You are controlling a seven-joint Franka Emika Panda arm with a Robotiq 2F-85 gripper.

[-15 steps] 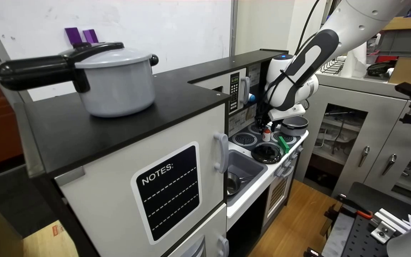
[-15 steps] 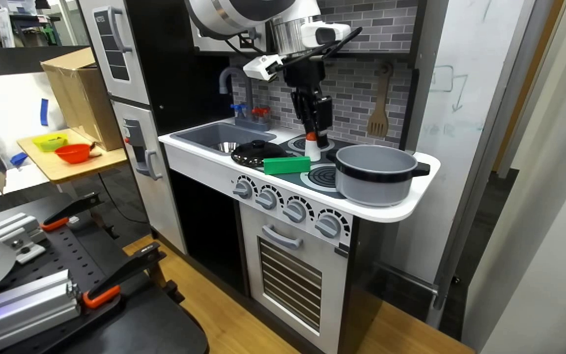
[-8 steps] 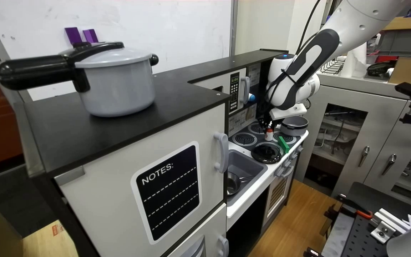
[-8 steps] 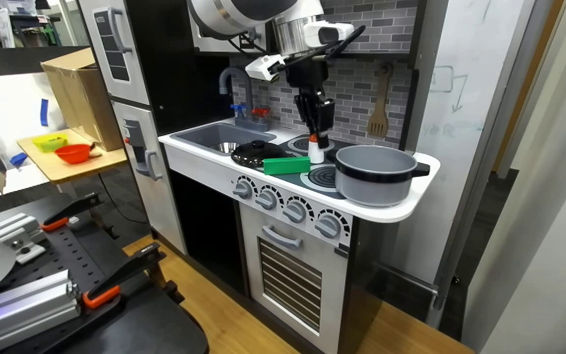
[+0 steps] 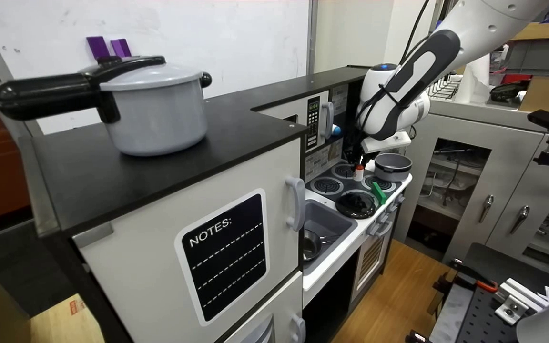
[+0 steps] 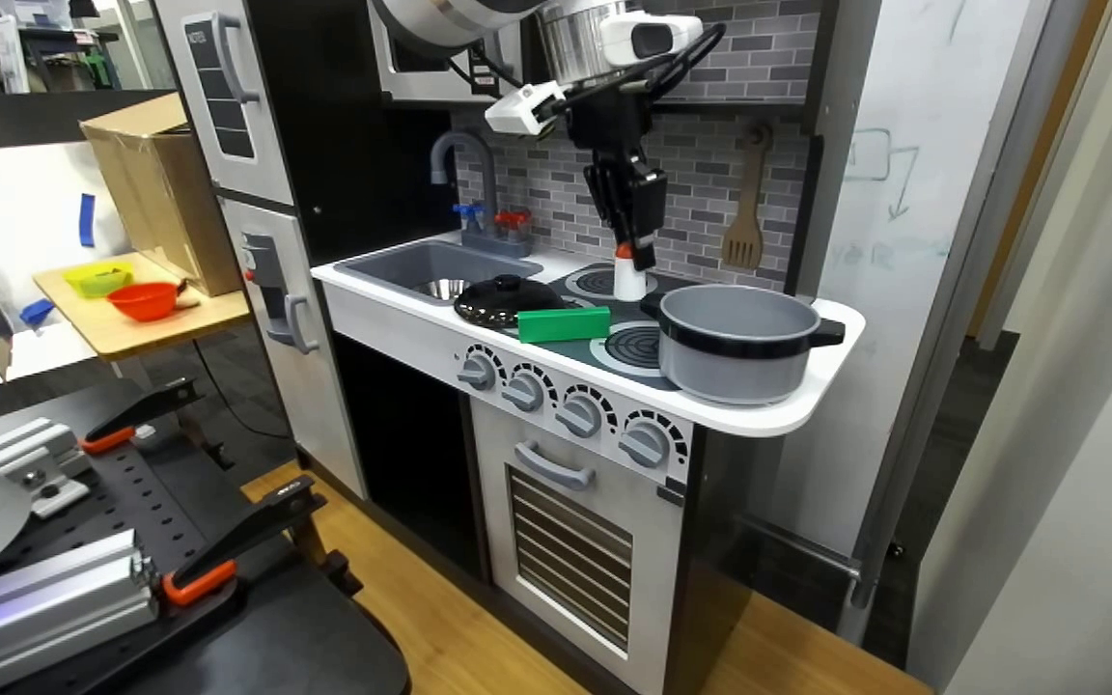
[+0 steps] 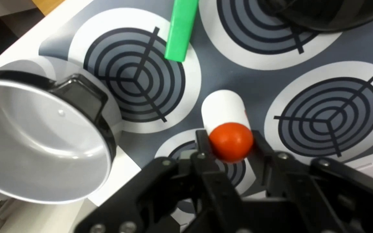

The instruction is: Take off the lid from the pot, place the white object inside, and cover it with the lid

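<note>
- White bottle [image 7: 225, 108], red cap [image 7: 231, 142]: it sits in the gripper [image 7: 229, 139], clamped at the capped end between two black fingers [image 7: 203, 144], one on either side.
- Its body reaches down below the fingertips, over the stove [image 7: 225, 76]. It hangs or stands roughly upright; whether the base touches the stove, I can't make out.
- Pot [image 6: 730, 372] near the bottle, mouth up and uncovered. Bare stove top shows between the two in the wrist view, with a pot handle [image 7: 79, 97] jutting into that gap, partly over a burner [image 7: 134, 79].
- Counter [image 6: 788, 420]: the pot is close to its rounded white corner.
- Green block [image 6: 564, 325] lies along the front of the stove, between the pot and the lid [image 6: 508, 301], just beside the lid. The black lid rests knob up next to the sink [image 6: 440, 259].
- Brick-patterned wall [image 6: 696, 227] rises behind the gripper; a wooden spatula [image 6: 749, 212] hangs on it.
- Looks of the bottle: smooth round white sides, a small red mark on one of them, and a glossy, rounded, orange-red cap.
</note>
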